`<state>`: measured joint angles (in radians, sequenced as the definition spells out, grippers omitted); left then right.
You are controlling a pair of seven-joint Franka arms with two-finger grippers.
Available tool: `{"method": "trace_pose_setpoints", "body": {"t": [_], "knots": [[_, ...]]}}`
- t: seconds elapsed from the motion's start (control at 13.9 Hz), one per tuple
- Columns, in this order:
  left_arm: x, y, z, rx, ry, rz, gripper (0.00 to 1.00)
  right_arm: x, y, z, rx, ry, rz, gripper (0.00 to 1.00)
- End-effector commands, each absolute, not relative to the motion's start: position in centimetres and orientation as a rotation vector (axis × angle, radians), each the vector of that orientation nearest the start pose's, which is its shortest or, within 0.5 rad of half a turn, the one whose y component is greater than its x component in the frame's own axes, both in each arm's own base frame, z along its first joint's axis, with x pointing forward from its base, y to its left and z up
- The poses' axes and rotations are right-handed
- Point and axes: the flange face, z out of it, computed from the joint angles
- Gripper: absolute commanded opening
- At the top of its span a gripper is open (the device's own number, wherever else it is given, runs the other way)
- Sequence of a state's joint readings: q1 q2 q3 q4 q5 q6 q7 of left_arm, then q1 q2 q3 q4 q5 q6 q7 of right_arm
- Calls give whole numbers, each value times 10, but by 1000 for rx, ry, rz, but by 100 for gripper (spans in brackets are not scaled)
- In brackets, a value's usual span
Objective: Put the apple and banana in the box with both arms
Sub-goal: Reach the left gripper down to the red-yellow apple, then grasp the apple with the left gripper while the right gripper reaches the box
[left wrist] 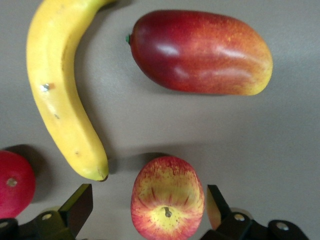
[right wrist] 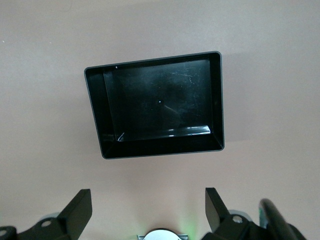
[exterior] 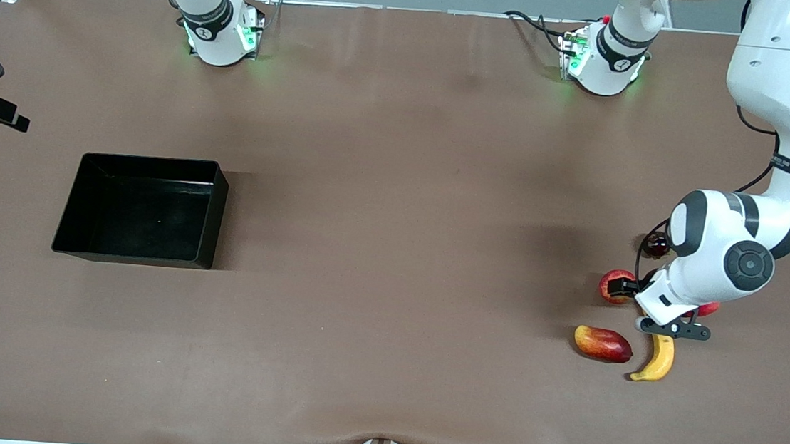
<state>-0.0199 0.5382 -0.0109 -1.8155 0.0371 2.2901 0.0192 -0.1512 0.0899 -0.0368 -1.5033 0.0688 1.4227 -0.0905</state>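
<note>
Black and bare, the box (exterior: 144, 209) sat toward the right arm's end of the worktop; nothing was packed yet. My left gripper (left wrist: 150, 210) hung low with fingers apart astride the apple (left wrist: 167, 197), not clamped, the banana (left wrist: 62, 90) just beside it. My right gripper (right wrist: 148, 215) waited above the box, fingers apart. Both fruits remained to move.

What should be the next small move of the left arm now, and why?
Probably lower a little and close on the apple. In the left wrist view the left gripper is open with a finger on each side of the apple, not touching it. The banana lies beside it, and the box holds nothing.
</note>
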Motion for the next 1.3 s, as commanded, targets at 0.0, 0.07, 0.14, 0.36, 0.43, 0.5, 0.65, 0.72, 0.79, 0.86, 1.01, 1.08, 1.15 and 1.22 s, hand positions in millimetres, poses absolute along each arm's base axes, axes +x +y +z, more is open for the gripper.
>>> {"method": "trace_pose_setpoints", "body": {"t": [0.0, 0.07, 0.14, 0.36, 0.43, 0.5, 0.65, 0.72, 0.79, 0.86, 1.01, 1.08, 1.15, 1.22], "knots": [[641, -22, 225, -3131, 105, 113, 100, 571, -100, 566, -3044, 119, 316, 100], [641, -22, 220, -3131, 108, 127, 100, 579, -103, 545, -3035, 72, 348, 100], [639, -22, 214, -3130, 110, 141, 100, 588, -111, 523, -3032, 45, 347, 100], [633, -23, 205, -3130, 114, 173, 100, 593, -130, 472, -3033, 53, 319, 100], [633, -24, 206, -3131, 117, 173, 100, 591, -135, 461, -3034, 63, 324, 100], [632, -26, 206, -3130, 143, 173, 100, 590, -145, 450, -3035, 88, 312, 100], [630, -27, 206, -3128, 195, 178, 100, 594, -170, 414, -3036, 13, 313, 100], [627, -31, 204, -3133, 208, 187, 100, 598, -182, 396, -3031, -69, 295, 100], [625, -32, 203, -3135, 212, 195, 81, 601, -189, 384, -3034, -97, 276, 100], [625, -31, 203, -3136, 209, 195, 59, 600, -198, 372, -3031, -87, 281, 100], [626, -34, 205, -3137, 218, 190, 23, 590, -219, 348, -3026, -90, 273, 100], [627, -38, 211, -3140, 237, 175, 9, 583, -226, 334, -3032, -100, 250, 100], [627, -45, 215, -3141, 314, 165, 2, 575, -228, 320, -3029, -90, 250, 100], [630, -44, 226, -3138, 362, 140, 0, 570, -227, 310, -3027, -87, 254, 100]]}}
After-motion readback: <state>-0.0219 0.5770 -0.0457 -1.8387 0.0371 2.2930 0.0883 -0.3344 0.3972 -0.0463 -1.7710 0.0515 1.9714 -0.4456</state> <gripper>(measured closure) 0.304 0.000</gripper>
